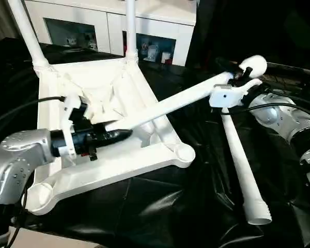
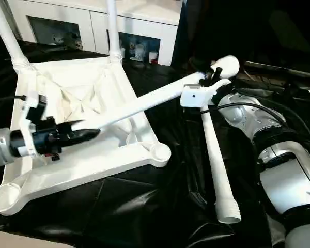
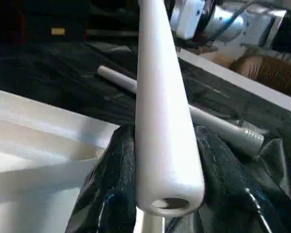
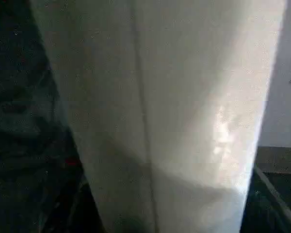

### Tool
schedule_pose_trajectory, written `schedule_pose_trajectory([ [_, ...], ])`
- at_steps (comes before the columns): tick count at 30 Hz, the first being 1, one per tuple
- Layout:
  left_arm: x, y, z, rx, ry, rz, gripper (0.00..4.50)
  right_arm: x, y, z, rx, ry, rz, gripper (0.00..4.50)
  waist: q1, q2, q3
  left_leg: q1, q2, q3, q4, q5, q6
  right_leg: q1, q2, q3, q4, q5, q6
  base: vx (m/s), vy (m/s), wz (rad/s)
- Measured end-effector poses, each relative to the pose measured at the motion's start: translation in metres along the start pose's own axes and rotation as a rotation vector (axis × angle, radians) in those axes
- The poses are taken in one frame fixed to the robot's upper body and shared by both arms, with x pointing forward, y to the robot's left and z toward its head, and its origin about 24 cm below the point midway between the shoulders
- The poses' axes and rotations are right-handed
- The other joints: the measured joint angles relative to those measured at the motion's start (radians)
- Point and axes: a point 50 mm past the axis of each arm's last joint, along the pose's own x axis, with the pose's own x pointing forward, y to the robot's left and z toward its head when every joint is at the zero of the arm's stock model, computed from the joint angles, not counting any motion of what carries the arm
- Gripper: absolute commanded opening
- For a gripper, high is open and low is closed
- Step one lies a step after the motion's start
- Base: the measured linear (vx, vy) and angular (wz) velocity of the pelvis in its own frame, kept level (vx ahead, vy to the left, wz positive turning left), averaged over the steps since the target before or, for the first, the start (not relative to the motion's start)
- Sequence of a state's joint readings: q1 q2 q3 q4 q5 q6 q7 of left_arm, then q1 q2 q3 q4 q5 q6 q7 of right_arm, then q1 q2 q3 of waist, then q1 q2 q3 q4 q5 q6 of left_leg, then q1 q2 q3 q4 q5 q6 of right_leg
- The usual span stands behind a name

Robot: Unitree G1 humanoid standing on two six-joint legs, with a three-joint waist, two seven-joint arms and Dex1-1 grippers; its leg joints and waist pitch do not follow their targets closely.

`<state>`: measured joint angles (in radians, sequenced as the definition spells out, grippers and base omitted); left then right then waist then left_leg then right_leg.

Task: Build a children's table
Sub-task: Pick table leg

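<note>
Progress stands near halfway in the head views: two legs [image 1: 130, 31] rise from the far sockets of the upturned table top [image 1: 139, 150], while both near sockets stay bare; a third leg [image 1: 175, 103] spans between both tools, its narrow end clamped in the left tool [image 1: 111, 135], its rounded wide end by the right tool [image 1: 237, 77], whose state I cannot tell; a fourth leg [image 1: 243, 165] lies on the black-draped counter [image 1: 160, 212] just below the right tool; a white cabinet [image 1: 160, 26] stands beyond.

Left wrist view: black fingers [image 3: 106, 184] grip the held leg, spare leg beyond.

Right wrist view: white leg surface close up.
</note>
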<state>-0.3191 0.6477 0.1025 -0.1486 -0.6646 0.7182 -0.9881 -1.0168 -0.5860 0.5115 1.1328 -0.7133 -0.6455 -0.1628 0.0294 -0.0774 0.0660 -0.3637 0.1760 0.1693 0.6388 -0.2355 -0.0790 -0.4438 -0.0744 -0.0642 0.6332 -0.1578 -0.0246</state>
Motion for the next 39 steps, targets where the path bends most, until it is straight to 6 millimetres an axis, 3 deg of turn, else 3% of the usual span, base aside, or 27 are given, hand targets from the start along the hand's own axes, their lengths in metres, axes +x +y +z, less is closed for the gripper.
schedule_pose_trajectory([
  [5,-0.009,0.004,0.009,0.015,-0.056,0.038,2.41,0.0,0.003,-0.001,0.042,0.019,0.001,1.81,0.0,-0.003,0.0,0.0,0.0,0.0,0.001,0.0,0.0,0.0,0.0,0.0,0.001,0.0,0.0,0.0,0.0,0.0],
  [14,-0.053,0.025,0.051,0.0,-0.489,0.195,2.52,0.002,-0.001,-0.006,0.292,0.084,-0.041,1.77,-0.003,-0.009,0.0,0.0,0.001,0.0,0.006,0.0,0.0,-0.001,0.001,0.0,0.007,0.0,-0.001,0.0,0.0,0.0],
  [17,-0.057,0.036,0.064,0.004,-0.69,0.321,2.52,0.008,0.006,-0.002,0.609,0.108,-0.059,1.76,-0.001,-0.014,-0.001,0.0,0.004,0.0,0.009,0.0,0.0,0.0,0.001,0.0,0.009,0.0,-0.002,0.0,0.0,0.0],
  [19,-0.055,0.039,0.075,0.036,-0.731,0.39,2.52,0.018,0.016,0.014,0.87,0.061,-0.054,1.75,-0.001,-0.016,-0.001,-0.001,0.009,-0.001,0.014,0.0,0.0,0.0,0.004,-0.001,0.009,0.002,-0.005,0.0,0.0,0.0],
  [21,-0.052,0.04,0.078,0.066,-0.721,0.424,2.52,0.021,0.023,0.02,1.012,0.039,-0.031,1.75,0.001,-0.015,-0.001,-0.001,0.012,-0.001,0.015,0.0,0.0,0.0,0.004,-0.001,0.01,0.002,-0.006,0.0,0.0,0.0],
  [24,-0.031,0.048,0.069,0.12,-0.588,0.542,2.52,0.025,0.023,0.03,1.309,-0.04,-0.022,1.75,0.007,-0.014,-0.001,-0.001,0.014,0.0,0.016,0.001,0.001,0.001,0.004,-0.002,0.01,0.002,-0.006,0.0,0.0,0.0],
  [25,-0.016,0.049,0.062,0.133,-0.51,0.536,2.52,0.03,0.019,0.04,1.4,-0.102,0.01,1.75,0.007,-0.014,0.0,0.001,0.015,0.0,0.017,0.003,0.002,0.0,0.004,-0.003,0.01,0.003,-0.007,0.0,0.0,0.0],
  [28,0.035,0.037,0.044,0.112,-0.37,0.391,2.52,0.038,0.01,0.062,1.593,-0.247,0.164,1.74,0.013,-0.012,0.001,0.0,0.015,0.0,0.016,0.006,0.003,0.001,0.004,-0.003,0.009,0.004,-0.008,0.0,0.0,0.0],
  [31,0.07,0.02,0.04,0.027,-0.339,0.212,2.52,0.037,0.003,0.075,1.753,-0.351,0.34,1.74,0.017,-0.013,0.0,-0.001,0.016,0.0,0.016,0.008,0.002,0.001,0.004,-0.003,0.01,0.004,-0.009,0.0,0.0,0.0],
  [36,0.091,0.003,0.065,-0.026,-0.376,0.038,2.86,0.026,-0.006,0.081,1.917,-0.475,0.559,1.74,0.019,-0.014,0.001,-0.002,0.016,0.0,0.014,0.011,-0.001,0.003,0.004,-0.004,0.01,0.004,-0.009,0.0,0.0,0.0],
  [39,0.096,-0.005,0.069,-0.048,-0.367,-0.024,3.22,0.023,-0.014,0.085,1.944,-0.52,0.597,1.74,0.018,-0.015,0.001,-0.001,0.016,0.0,0.011,0.012,-0.004,0.003,0.004,-0.005,0.01,0.001,-0.003,0.0,0.0,0.0],
])
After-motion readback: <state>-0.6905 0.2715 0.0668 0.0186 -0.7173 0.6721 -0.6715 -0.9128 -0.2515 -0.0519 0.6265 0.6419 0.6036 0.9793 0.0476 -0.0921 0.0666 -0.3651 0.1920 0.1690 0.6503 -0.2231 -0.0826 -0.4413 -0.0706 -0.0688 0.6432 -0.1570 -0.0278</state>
